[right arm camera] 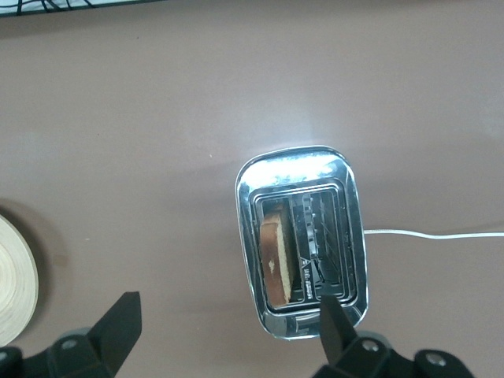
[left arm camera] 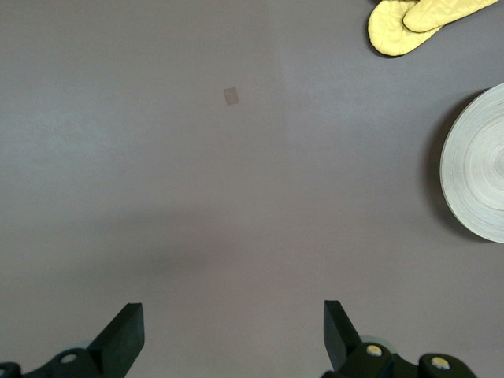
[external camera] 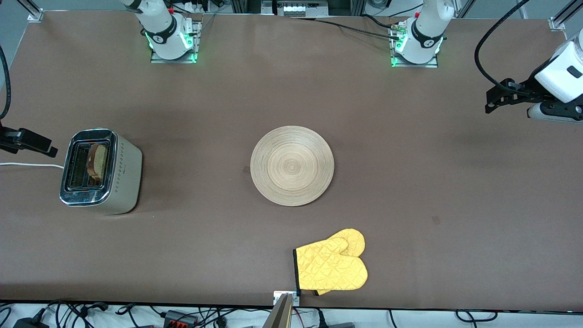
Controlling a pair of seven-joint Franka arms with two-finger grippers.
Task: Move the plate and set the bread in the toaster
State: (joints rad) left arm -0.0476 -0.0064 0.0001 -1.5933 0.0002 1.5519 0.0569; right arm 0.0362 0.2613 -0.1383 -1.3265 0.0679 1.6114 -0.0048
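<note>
The light-wood plate (external camera: 292, 165) lies flat mid-table and holds nothing; its edge shows in the left wrist view (left arm camera: 476, 169) and the right wrist view (right arm camera: 12, 279). The silver toaster (external camera: 125, 177) stands toward the right arm's end. The bread (external camera: 97, 160) stands upright in the toaster's slot on the plate's side, and it also shows in the right wrist view (right arm camera: 273, 256). My right gripper (right arm camera: 228, 331) is open and empty, up over the table beside the toaster (right arm camera: 302, 169). My left gripper (left arm camera: 234, 331) is open and empty over bare table at the left arm's end (external camera: 489, 101).
A yellow quilted oven mitt (external camera: 334, 264) lies near the table's front edge, nearer to the front camera than the plate; it also shows in the left wrist view (left arm camera: 409, 24). The toaster's white cord (external camera: 27, 164) runs off toward the table's end.
</note>
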